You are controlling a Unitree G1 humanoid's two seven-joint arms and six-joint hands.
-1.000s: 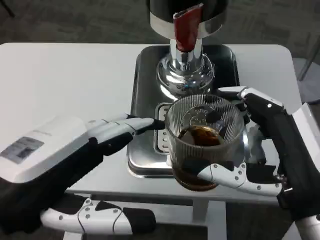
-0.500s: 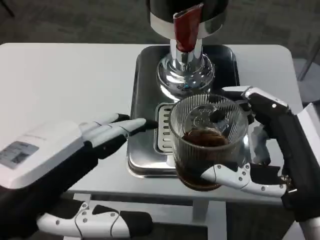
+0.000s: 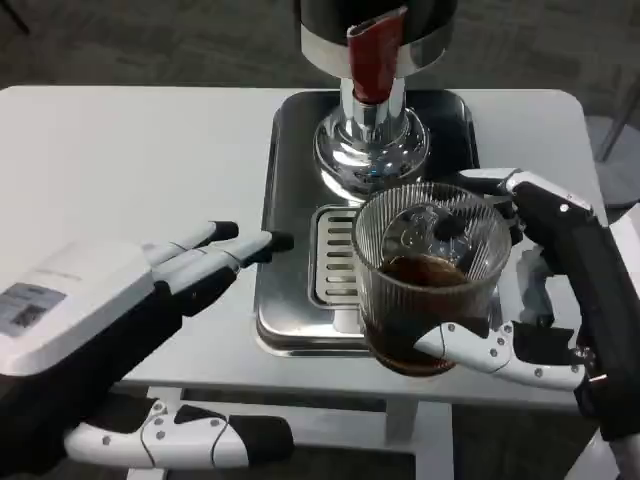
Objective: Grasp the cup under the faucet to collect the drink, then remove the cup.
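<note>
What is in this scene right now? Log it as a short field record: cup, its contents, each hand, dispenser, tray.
cup: ribbed clear glass cup, upright, in front of the faucet
contents: dark drink, filling the lower part
right hand: right hand grips the cup, fingers wrapped around its base and far side
left hand: left hand holds nothing, fingers extended toward the tray, apart from the cup
dispenser: chrome drink dispenser with a red tap handle
tray: steel drip tray with a slotted grate, on the white table

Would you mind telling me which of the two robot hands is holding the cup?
The right robot hand grips the cup of dark drink; the left robot hand lies open, apart from it.
</note>
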